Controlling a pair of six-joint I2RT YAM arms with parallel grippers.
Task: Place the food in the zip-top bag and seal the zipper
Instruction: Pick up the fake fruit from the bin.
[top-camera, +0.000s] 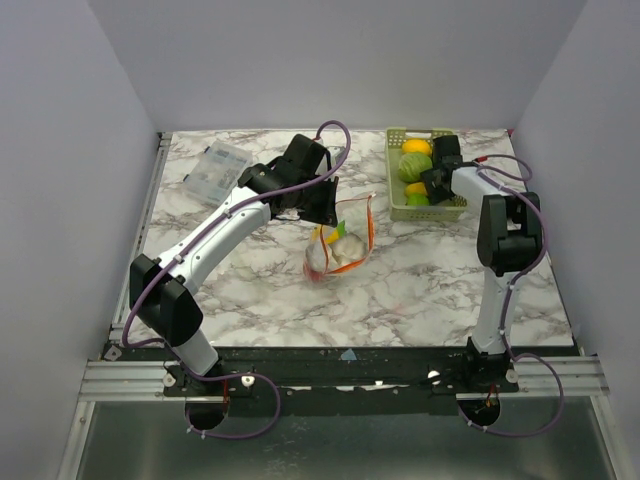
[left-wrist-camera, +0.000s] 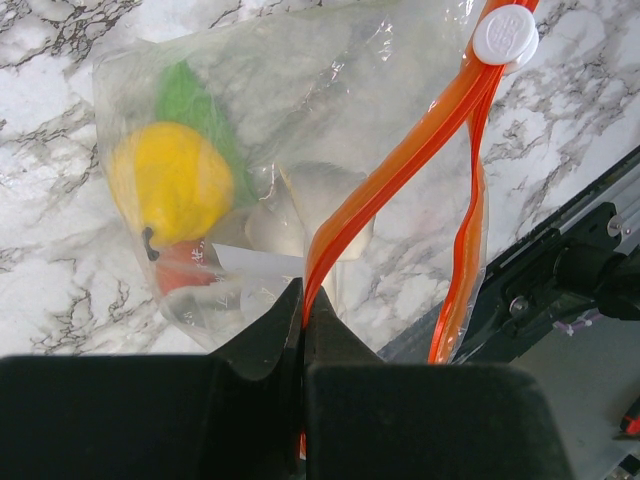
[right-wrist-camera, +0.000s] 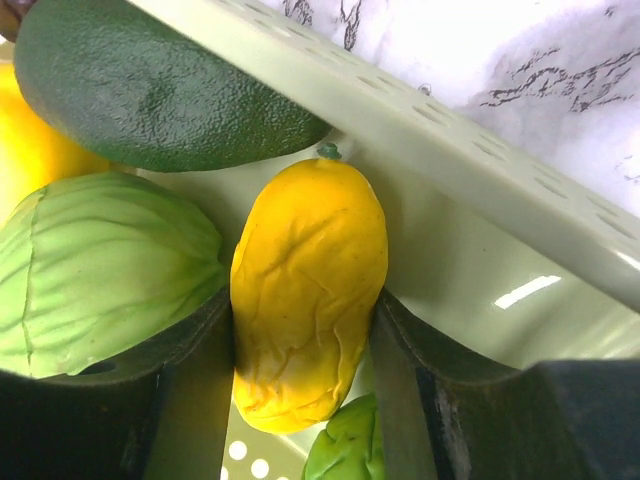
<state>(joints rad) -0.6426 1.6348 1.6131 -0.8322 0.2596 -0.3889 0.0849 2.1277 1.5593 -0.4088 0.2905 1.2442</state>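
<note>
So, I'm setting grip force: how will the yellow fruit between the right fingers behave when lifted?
The yellow fruit has creased skin, so it is probably a soft, light toy that may dent. It tapers between the fingers of the right gripper, so it could slip. Being rounded, it would likely roll if dropped.

The top view looks down from behind over the whole bench (top-camera: 400, 290). Wrist views peer close past their jaws: left shares the zip-top bag (left-wrist-camera: 300, 120), right the basket (right-wrist-camera: 480, 230).

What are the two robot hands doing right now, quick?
Left gripper: shut, pinching the zipper of the bag.
Right gripper: shut on the yellow fruit in the basket.
</note>
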